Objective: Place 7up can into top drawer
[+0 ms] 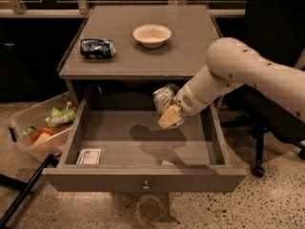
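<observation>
Drawer (76, 138): is pulled open; a small card (89, 156) is seen at its front left.
Can (163, 98): whitish-silver, is held in the air over the drawer's back right.
Gripper (167, 109): is clamped on the can, above the drawer floor.
Done: drawer open, can grasped.
Left: can to be lowered and released.

No wording is legible: the markings are unreadable on the whitish-silver 7up can (163, 98) clasped by the gripper (167, 110) above the far right of the open grey top drawer (143, 178), on the dark blue crushed can (97, 48) at the far left, and on the small white card (89, 156) in the drawer's near-left corner.
</observation>
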`<state>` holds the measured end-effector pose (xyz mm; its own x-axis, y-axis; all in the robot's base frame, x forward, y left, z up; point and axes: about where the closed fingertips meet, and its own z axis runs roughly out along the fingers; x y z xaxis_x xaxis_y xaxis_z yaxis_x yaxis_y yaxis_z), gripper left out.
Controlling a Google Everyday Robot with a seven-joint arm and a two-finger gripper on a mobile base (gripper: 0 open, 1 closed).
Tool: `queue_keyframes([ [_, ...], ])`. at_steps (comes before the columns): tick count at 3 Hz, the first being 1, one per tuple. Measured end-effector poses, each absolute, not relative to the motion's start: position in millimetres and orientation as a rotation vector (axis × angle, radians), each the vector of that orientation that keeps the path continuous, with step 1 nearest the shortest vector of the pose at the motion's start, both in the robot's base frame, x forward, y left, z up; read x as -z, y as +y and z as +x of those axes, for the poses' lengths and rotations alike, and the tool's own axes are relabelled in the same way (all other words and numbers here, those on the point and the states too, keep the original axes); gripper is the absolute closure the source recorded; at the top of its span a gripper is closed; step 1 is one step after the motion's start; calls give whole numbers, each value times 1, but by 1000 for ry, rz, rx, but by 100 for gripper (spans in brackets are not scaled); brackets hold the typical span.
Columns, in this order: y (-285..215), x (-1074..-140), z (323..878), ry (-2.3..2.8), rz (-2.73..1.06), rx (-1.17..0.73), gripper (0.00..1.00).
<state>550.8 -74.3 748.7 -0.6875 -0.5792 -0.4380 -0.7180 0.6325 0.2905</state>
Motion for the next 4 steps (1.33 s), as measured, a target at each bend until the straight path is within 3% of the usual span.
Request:
queue_keyframes([
  [1, -41, -709, 532, 2558, -1100, -678, 100],
  [2, -14, -680, 523, 2561, -1115, -658, 81],
  [4, 23, -650, 530, 2597, -1117, -585, 35],
])
